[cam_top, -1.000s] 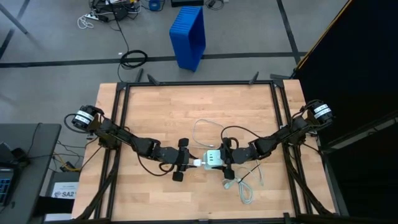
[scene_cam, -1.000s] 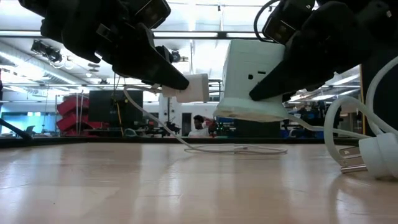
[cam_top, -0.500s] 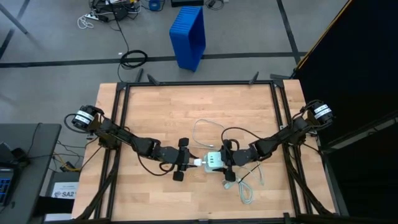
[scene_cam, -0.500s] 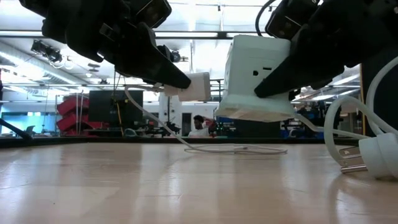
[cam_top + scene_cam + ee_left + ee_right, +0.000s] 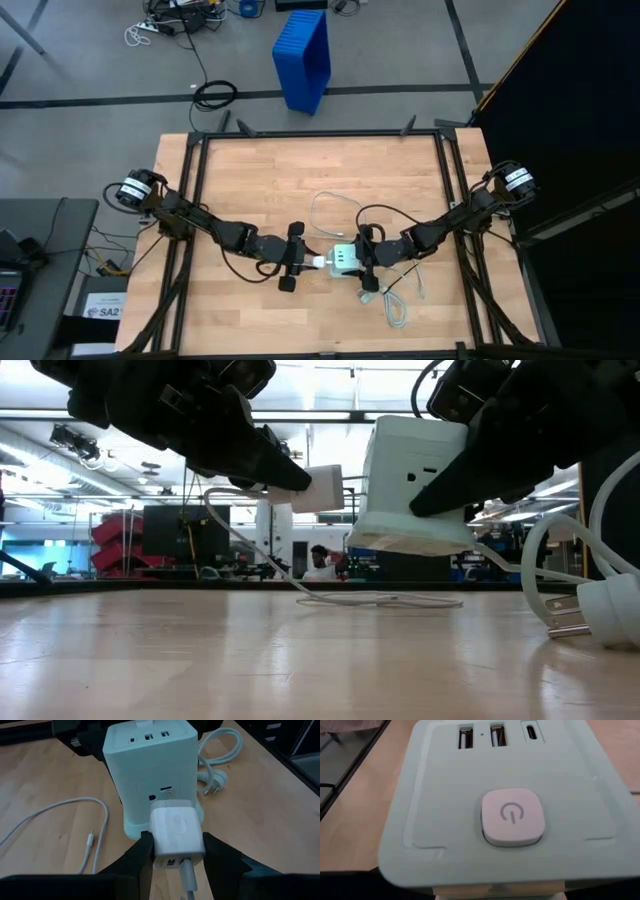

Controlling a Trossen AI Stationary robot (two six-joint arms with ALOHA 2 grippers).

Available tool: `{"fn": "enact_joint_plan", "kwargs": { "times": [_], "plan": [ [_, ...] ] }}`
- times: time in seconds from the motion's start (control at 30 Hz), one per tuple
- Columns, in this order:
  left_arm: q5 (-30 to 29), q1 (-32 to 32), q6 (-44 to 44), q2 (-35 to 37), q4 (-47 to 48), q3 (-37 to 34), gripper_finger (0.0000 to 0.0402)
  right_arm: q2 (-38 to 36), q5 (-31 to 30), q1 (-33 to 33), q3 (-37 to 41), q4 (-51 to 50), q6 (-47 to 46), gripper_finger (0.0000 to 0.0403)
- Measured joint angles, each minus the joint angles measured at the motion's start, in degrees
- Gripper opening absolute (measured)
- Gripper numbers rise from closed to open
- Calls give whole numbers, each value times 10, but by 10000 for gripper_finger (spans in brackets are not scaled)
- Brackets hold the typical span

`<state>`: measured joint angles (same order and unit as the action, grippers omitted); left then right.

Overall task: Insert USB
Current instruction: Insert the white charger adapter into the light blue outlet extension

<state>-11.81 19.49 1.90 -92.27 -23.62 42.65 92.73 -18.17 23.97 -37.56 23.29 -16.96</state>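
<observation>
A pale wooden table point(image 5: 250, 170) stands on a grey workshop floor, with a blue crate point(image 5: 303, 55) beyond its 12 o'clock edge. The left arm point(image 5: 215, 232) reaches in low from 9 o'clock and the right arm point(image 5: 440, 228) from 3 o'clock. Both are stretched nearly flat, and their wrists meet just toward 6 o'clock of the table's centre.

The right gripper point(image 5: 365, 262) clamps the pale green charger block point(image 5: 150, 760) and holds it clear of the wood, one socket face turned toward 9 o'clock. The left gripper point(image 5: 175, 840) pinches a white adapter cube point(image 5: 177, 832) between its fingers, level and just short of that face. A bundled cord point(image 5: 395, 305) lies at 5 o'clock.

The USB point(image 5: 60, 810) is in the left gripper. Its thin cable loops over the table toward 12 o'clock of the block, and its small silver-tipped plug point(image 5: 90, 840) rests on the wood.

The step in hand looks like mating the cube to the block. It would go best with the cube square to the socket and pushed straight toward 3 o'clock, the right arm bracing rigidly so that nothing twists. The USB plug would then need no pick-up of its own
</observation>
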Motion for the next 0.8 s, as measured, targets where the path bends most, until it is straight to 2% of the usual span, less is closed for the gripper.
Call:
{"fn": "enact_joint_plan", "kwargs": {
  "times": [0.5, 0.8],
  "plan": [
    [-2, -2, 37, 0, 23, 22, 121, 0, -16, -8, 1, 6, 1, 287],
    [5, -11, 46, 0, 20, 22, 121, 0, -30, -10, -46, -69, 8, 287]
  ]
}}
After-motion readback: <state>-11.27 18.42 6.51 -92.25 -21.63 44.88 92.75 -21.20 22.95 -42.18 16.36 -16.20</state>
